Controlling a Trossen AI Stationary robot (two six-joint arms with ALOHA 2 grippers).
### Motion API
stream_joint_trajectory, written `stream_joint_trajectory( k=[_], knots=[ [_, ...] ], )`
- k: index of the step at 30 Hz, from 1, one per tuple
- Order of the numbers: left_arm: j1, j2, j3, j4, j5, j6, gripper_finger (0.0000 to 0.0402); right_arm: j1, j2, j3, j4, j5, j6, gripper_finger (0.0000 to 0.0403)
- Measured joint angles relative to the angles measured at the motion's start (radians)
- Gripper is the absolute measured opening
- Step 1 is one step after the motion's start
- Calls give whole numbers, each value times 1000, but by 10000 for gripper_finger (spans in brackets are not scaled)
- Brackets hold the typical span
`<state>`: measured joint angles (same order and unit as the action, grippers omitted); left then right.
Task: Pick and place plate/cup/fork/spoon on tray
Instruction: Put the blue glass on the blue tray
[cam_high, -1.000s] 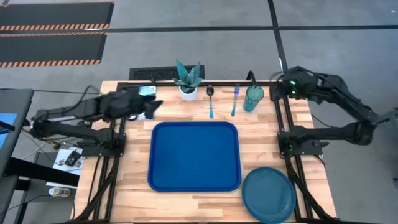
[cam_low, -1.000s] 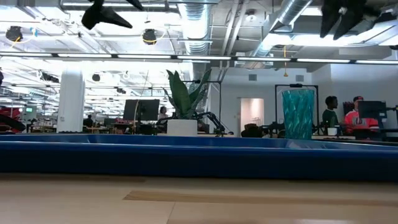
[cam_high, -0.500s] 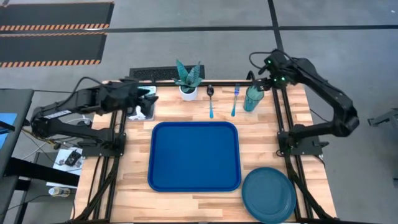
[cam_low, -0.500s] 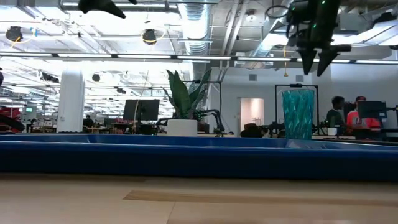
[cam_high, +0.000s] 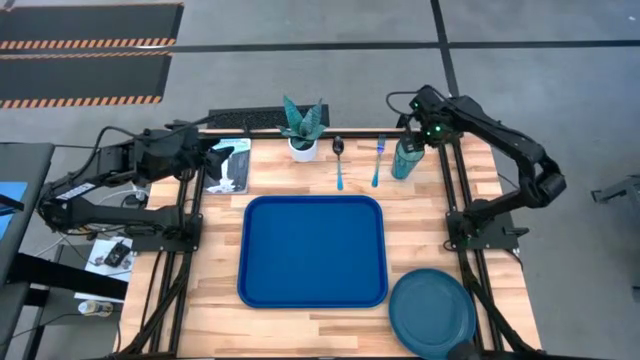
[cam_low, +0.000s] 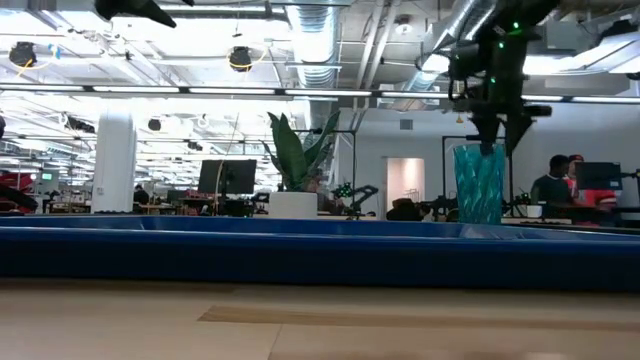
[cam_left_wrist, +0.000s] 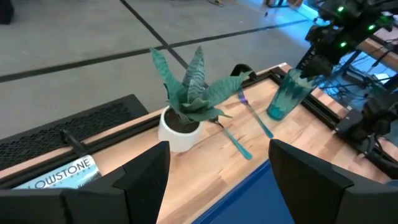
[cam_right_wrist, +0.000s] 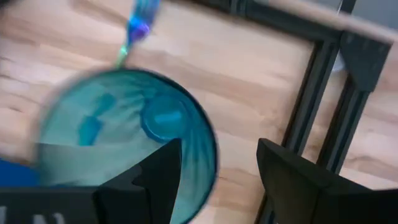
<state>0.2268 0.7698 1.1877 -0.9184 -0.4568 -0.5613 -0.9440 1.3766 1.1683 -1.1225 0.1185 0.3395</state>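
Note:
The teal cup (cam_high: 406, 160) stands upright on the table at the far right, also in the low view (cam_low: 480, 185) and the right wrist view (cam_right_wrist: 124, 137). My right gripper (cam_high: 410, 142) is open just over its rim (cam_low: 500, 140); one finger hangs over the cup's inside, the other outside its wall (cam_right_wrist: 217, 155). No touch shows. The fork (cam_high: 378, 160) and the spoon (cam_high: 339, 160) lie left of the cup. The blue tray (cam_high: 312, 250) lies in the middle, and the plate (cam_high: 432, 312) lies at the near right. My left gripper (cam_high: 208, 158) is open and empty at the far left.
A white pot with a green plant (cam_high: 302, 132) stands at the far edge left of the spoon. A printed booklet (cam_high: 228, 163) lies under my left gripper. Black frame rails (cam_high: 455, 190) run along both table sides. People sit in the room behind.
My right gripper has swung toward the table's left and come down from high up until its open fingers stand at the cup's rim. My left gripper has drawn back toward the table's left edge. The cup and the other things have stayed put.

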Motion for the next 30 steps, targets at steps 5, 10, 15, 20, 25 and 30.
stream_joint_trajectory(
  k=[5, 10, 15, 20, 25, 30],
  knots=[
    [0, 4, 0, -1, -2, 9, 261, -52, -24, -92, 81, -100, -8, 198],
    [0, 4, 0, -2, -44, 11, 261, -44, -26, -113, 84, -93, -3, 110],
    [0, 4, 0, -3, -63, 12, 261, -18, -26, -109, 92, -95, 1, 16],
    [0, 14, 0, -4, -64, 12, 261, 32, -24, -41, 21, -90, 3, 11],
    [0, 25, -1, -9, -67, 27, 261, 104, -24, 135, -65, -89, 29, 9],
    [0, 27, -1, -18, -77, 59, 261, 239, 36, 347, -136, -91, 53, 8]
  ],
)
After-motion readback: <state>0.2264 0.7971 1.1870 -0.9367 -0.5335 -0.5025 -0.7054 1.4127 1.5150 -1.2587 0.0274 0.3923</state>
